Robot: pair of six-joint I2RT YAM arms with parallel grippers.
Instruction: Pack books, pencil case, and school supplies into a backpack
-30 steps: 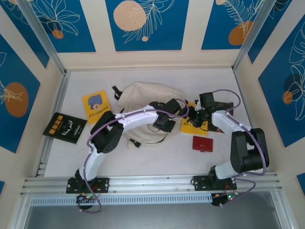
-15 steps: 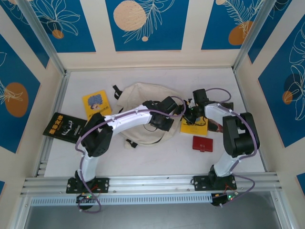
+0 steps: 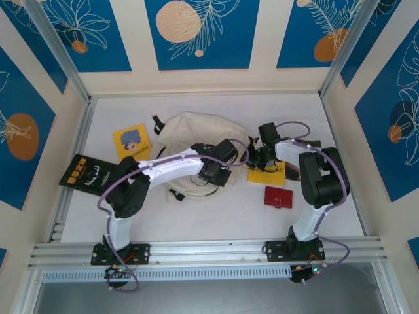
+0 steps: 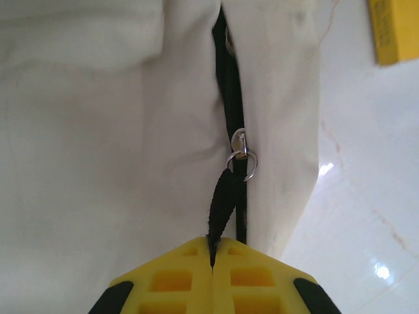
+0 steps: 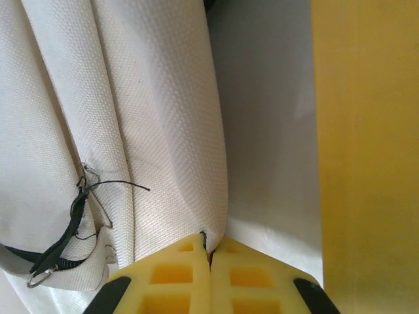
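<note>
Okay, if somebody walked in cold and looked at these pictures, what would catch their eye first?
The big cream-white backpack in the middle of the table stands out most. At its right side the left hand is shut on the black zipper pull, while the right hand pinches a fold of the bag's fabric beside a yellow book. A small red pencil case lies on the table further right.
</note>
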